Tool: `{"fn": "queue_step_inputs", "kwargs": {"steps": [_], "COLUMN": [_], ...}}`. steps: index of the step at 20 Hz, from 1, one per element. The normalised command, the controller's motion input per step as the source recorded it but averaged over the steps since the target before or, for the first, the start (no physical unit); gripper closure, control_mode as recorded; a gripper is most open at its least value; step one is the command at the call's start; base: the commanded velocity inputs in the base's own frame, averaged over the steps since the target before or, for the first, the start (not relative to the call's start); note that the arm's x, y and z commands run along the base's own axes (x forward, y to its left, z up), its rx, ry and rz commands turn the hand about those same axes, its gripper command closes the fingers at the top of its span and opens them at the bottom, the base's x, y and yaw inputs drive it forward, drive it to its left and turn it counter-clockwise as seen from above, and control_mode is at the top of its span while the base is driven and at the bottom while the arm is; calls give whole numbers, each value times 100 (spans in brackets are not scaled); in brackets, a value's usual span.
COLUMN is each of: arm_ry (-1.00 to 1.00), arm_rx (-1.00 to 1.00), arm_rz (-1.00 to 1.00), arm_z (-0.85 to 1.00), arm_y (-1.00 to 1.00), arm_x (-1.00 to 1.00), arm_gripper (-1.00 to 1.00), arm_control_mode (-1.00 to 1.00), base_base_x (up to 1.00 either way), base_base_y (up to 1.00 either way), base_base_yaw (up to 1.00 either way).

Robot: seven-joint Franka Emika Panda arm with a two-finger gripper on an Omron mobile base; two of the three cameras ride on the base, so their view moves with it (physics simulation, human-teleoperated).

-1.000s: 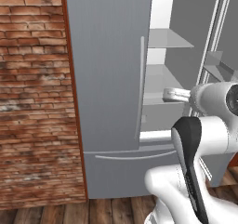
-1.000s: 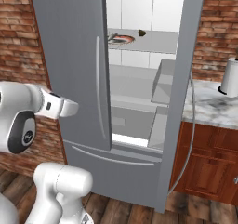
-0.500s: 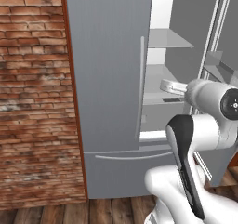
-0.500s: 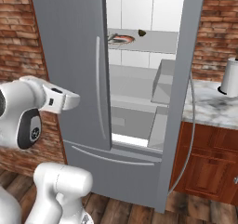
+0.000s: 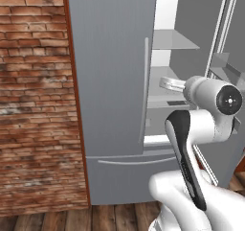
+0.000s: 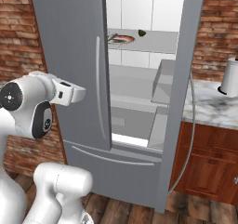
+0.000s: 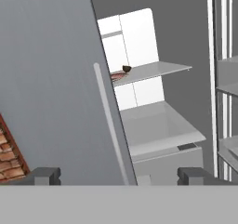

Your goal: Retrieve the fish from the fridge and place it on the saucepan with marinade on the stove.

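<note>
A white robot arm stands before a French-door fridge (image 6: 79,56) in a brick-walled kitchen, its gripper (image 7: 118,175) spread wide, the two dark fingertips (image 7: 44,175) set far apart and nothing between them. The hand points at the edge of the fridge's closed left door (image 5: 112,72), close to that door's long vertical handle (image 7: 110,125), while the right door (image 6: 179,102) hangs swung open, its shelves bare in the right base view. Past the hand, the white interior shows a lower bin (image 7: 158,125) and, higher and farther back, a glass shelf (image 6: 155,41). On that shelf's left end rests a reddish-brown round dish (image 6: 122,37) with a pale sliver on it, possibly the fish, though it is too small to be sure; a small dark lump (image 6: 142,32) sits just beside it. To the fridge's right, a marble counter (image 6: 209,109) over a wood cabinet (image 6: 209,165) carries a white appliance (image 6: 230,76). No brand marks or lettering can be read on the fridge or the arm.
</note>
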Motion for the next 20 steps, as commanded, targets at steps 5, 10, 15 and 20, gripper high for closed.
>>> {"fn": "queue_step_inputs", "kwargs": {"steps": [5,10,15,20], "arm_ry": [-1,0,0,0], "arm_rx": [-1,0,0,0], "arm_rz": [2,2,0,0], "arm_z": [0,0,0,0], "arm_y": [0,8,10,1], "arm_x": [42,44,47,46], "arm_gripper": [-100,-100,-100,-100], "arm_control_mode": [-100,-100,-100,-100], "base_base_x": [0,0,0,0], "base_base_y": [0,0,0,0], "base_base_yaw": [0,0,0,0]}}
